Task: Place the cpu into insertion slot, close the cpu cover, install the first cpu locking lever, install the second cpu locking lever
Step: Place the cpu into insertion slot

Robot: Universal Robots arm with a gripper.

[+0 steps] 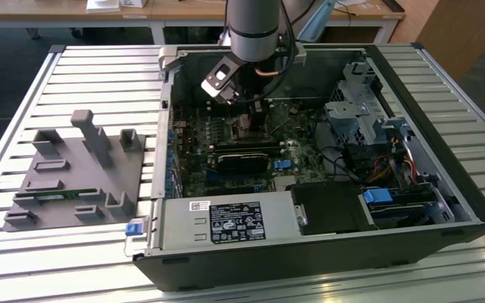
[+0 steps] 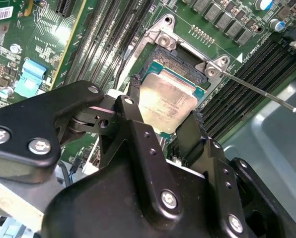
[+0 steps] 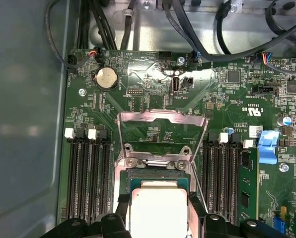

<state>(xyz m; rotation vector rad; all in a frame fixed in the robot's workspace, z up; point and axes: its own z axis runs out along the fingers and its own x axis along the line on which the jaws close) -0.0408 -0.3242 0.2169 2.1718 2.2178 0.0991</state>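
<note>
The cpu (image 2: 167, 99), a small square chip with a dull silver top and green edge, sits between my gripper's (image 2: 164, 110) two black fingers (image 2: 133, 91), which are shut on its opposite sides. It hangs directly over the insertion slot (image 2: 175, 58), whose dark centre and silvery rim show just beyond the chip. In the first wrist view the cpu (image 3: 158, 210) is low over the insertion slot (image 3: 158, 177), and the cpu cover (image 3: 163, 119) stands swung up and open behind it. A thin locking lever (image 2: 259, 90) juts out, unlatched. In the exterior view the gripper (image 1: 247, 110) reaches down into the computer case.
Black memory slots (image 3: 86, 173) flank the socket on both sides. A black card sits on the motherboard below the arm. Cables and the drive cage (image 1: 360, 107) fill the exterior view's right. A grey parts fixture (image 1: 74, 170) stands outside the case (image 1: 470, 208).
</note>
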